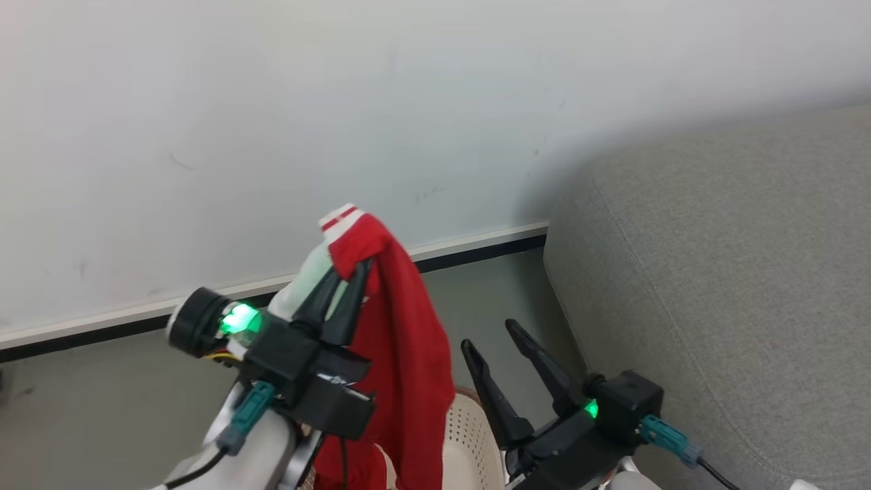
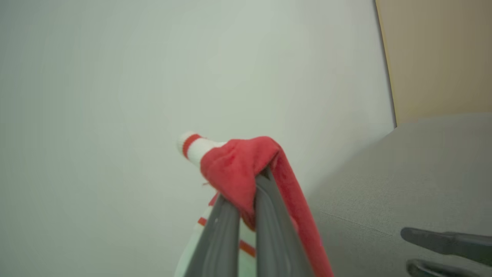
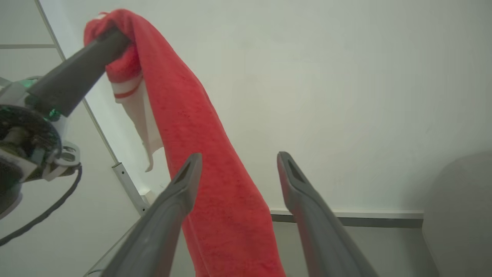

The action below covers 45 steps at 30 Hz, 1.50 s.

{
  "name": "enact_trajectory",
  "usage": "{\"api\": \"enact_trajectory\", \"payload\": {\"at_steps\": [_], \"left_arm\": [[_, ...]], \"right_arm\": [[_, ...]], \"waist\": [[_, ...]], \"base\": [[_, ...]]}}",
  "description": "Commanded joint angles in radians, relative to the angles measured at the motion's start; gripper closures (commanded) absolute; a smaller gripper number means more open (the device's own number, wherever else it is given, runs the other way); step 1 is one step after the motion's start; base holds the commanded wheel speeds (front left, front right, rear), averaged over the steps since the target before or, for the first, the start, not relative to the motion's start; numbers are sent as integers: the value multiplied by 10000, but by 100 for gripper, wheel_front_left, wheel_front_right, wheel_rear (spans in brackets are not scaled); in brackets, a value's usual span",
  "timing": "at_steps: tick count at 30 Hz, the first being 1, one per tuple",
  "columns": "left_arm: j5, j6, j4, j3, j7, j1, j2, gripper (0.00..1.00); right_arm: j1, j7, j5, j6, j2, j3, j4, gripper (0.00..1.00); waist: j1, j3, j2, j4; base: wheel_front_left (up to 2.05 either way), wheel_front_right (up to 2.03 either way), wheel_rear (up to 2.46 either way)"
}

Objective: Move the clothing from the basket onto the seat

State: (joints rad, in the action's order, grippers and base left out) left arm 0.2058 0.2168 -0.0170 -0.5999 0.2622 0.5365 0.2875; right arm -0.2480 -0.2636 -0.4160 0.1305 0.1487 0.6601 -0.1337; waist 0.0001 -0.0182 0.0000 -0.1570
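A: Nearest first?
B: Basket (image 1: 466, 435), bottom edge, between the arms. Cream plastic, perforated wall. There's red fabric low beside it, part hidden by the left arm. Can't tell if it's the same piece.
A: Left gripper (image 1: 352, 271)?
B: Clenched on the clothing (image 1: 408, 340). Its long dark fingers pinch a bunched red fold near the top. The fabric is soft and fuzzy, and a white-and-red striped trim pokes above the tips. The rest hangs in a long limp drape and runs off the bottom edge over the basket. A pale panel shows behind the fingers.
A: Right gripper (image 1: 488, 335)?
B: Released, tapered fingers spread, holding nothing. It sits just right of the drape and isn't touching it. In its wrist view the cloth hangs behind one finger.
A: Seat (image 1: 714, 272)?
B: Right side. Light-grey woven upholstery with a rounded edge and a seam along it. The clothing hangs left of it, apart.
A: Farthest?
B: Grey floor (image 1: 102, 408), a dark-and-white baseboard (image 1: 476, 246), then a plain pale wall (image 1: 408, 102) with faint scuffs.
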Motion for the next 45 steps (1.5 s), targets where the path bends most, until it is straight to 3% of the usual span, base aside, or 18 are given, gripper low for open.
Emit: {"api": "enact_trajectory", "payload": {"at_steps": [1, 7, 13, 22, 23, 24, 25, 35, 36, 38, 45], "left_arm": [[-92, -50, -2, -108, 49, 225, -144, 100], [-315, -361, 83, -704, 49, 924, -829, 100], [-501, -544, 15, -1250, 3, 1275, -1290, 100], [-555, -545, -26, -1630, -163, 1358, -1484, 100], [-557, -543, 3, -1645, -170, 1350, -1464, 100], [-544, -539, 33, -1646, -171, 1334, -1439, 100], [-533, -536, 72, -1648, -179, 1317, -1408, 100], [-269, -463, 789, -1463, -228, 1013, -1094, 100], [-247, -440, 875, -1436, -213, 1003, -1078, 76], [-225, -353, 1004, -1354, -192, 1008, -1070, 0], [-109, -360, 1261, -1356, -233, 1052, -1029, 0]], "right_arm": [[-207, -3, -107, 4, -37, 164, -190, 0], [-695, -3, -607, 4, -164, 845, -945, 0], [-926, -3, -490, 6, -220, 858, -1495, 0], [-788, -3, -28, 4, -257, 587, -1608, 0], [-778, -3, 9, 6, -252, 559, -1573, 16], [-759, -3, 51, 4, -248, 544, -1546, 82], [-741, -3, 101, 4, -228, 520, -1527, 100], [-574, -5, 245, 6, -264, 289, -1345, 100], [-568, -5, 251, 6, -270, 266, -1301, 100], [-564, -5, 270, 6, -277, 230, -1245, 100], [-538, -5, 210, 6, -299, 66, -1138, 100]], "waist": [[-1, 47, 0, -109], [-1, 162, 0, -343], [-1, 166, 0, -477], [-1, 78, 0, -543], [-1, 72, 0, -544], [-1, 68, 0, -545], [-1, 66, 0, -548], [-1, 138, 0, -549], [-1, 151, 0, -552], [-1, 185, 0, -551], [-1, 308, 0, -522]], "base": [[0, 0, 0], [0, 0, 0], [0, 0, 0], [0, 0, 0], [0, 0, 0], [0, 0, 0], [0, 0, 0], [0, 0, 0], [0, 0, 0], [0, 0, 0], [0, 0, 0]]}}
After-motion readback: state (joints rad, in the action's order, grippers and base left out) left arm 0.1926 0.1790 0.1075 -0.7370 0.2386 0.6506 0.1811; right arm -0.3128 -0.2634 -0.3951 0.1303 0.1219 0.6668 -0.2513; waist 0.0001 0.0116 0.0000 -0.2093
